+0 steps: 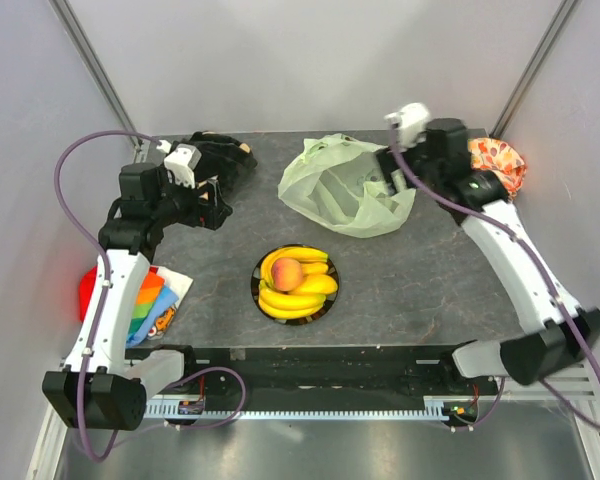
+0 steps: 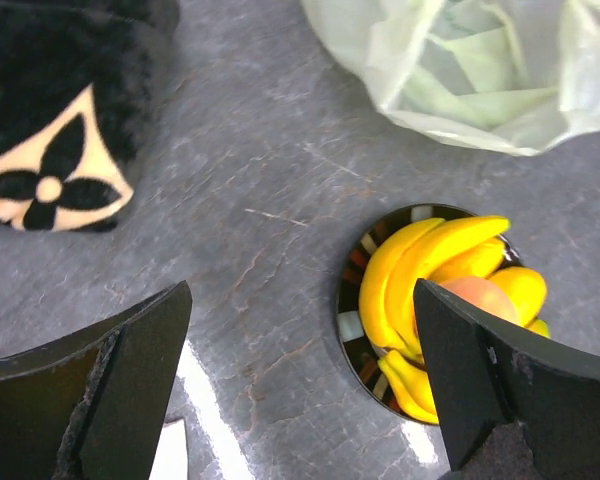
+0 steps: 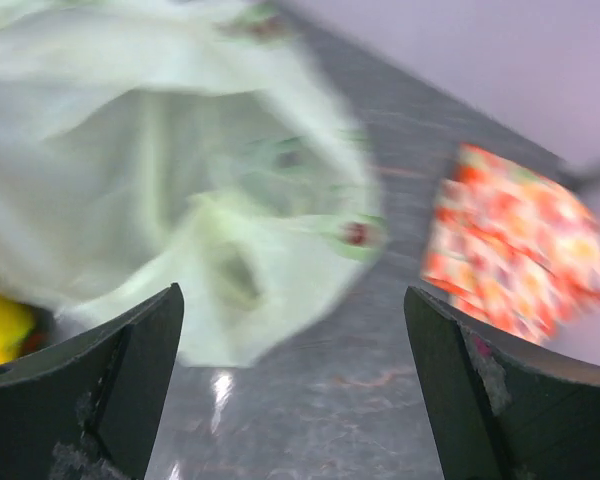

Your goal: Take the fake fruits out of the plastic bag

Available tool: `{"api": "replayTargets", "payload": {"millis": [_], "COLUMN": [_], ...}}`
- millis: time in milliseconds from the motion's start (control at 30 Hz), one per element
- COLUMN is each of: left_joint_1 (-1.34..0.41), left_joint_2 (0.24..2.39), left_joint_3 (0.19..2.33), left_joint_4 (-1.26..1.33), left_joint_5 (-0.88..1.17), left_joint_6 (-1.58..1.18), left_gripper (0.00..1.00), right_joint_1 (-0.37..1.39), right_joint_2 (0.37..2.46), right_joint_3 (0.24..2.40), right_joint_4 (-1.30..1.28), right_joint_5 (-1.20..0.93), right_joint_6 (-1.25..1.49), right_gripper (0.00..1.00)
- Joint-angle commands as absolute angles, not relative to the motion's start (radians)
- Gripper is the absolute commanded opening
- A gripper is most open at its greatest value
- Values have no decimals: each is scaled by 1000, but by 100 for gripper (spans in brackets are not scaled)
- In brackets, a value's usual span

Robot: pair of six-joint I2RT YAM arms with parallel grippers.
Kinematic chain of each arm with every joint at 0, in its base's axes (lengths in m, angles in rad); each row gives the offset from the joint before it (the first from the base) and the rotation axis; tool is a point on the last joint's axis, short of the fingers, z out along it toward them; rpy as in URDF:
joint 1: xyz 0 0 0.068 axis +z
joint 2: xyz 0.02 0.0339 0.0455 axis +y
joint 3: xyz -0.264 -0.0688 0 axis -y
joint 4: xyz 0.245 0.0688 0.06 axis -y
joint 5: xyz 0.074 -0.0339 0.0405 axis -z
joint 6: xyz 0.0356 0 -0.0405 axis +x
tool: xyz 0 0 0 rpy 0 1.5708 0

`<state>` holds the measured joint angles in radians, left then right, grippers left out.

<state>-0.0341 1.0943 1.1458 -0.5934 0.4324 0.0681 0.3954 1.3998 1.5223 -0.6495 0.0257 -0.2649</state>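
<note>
1. Fruits. The bananas (image 1: 302,293) and the peach (image 1: 286,272) lie heaped on a round dark plate (image 1: 257,291) at the middle of the table (image 1: 420,285), toward the near edge. The peach rests on top of the bananas. All visible fruit is outside the bag.

2. Bag. The plastic bag (image 1: 345,185) lies crumpled near the far edge, right of centre, apart from the plate.

3. Left claw (image 2: 302,300). Jaws are wide and hold nothing. It hangs over bare table toward the far left corner, between the black cloth (image 2: 50,110) and the plate.

4. Right claw (image 3: 292,295). Jaws are wide and hold nothing. It sits at the right side of the bag, near the far right corner. This view is blurred.

5. Other items. An orange patterned cloth (image 1: 497,160) occupies the far right corner. A multicoloured cloth (image 1: 152,300) lies at the left edge.
</note>
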Motion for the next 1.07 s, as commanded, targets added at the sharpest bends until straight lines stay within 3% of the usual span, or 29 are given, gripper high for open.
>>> {"api": "replayTargets", "payload": {"millis": [0,133,267,467,1033], "left_joint_1": [-26,-12,-12,-9,-2], "left_joint_2": [1066,1074,1068,1081,1023], "left_joint_3": [1085,1034,991,953,838], "left_joint_4": [-497,-483,-459,-424,-374], "left_joint_5": [316,406,325,242,298], "left_joint_6": [-30,-55,-75,-64,-106], "left_gripper": [99,99,99,99,99], "right_joint_1": [327,319,307,308,302], "right_joint_2": [1261,1229,1207,1207,1157], "right_joint_3": [1316,1204,1169,1151,1080], "right_joint_4": [-447,-436,-423,-488,-528], "right_joint_5": [343,332,155,351,255], "right_joint_6": [-68,41,29,66,46], "right_gripper": [98,98,98,98,98]}}
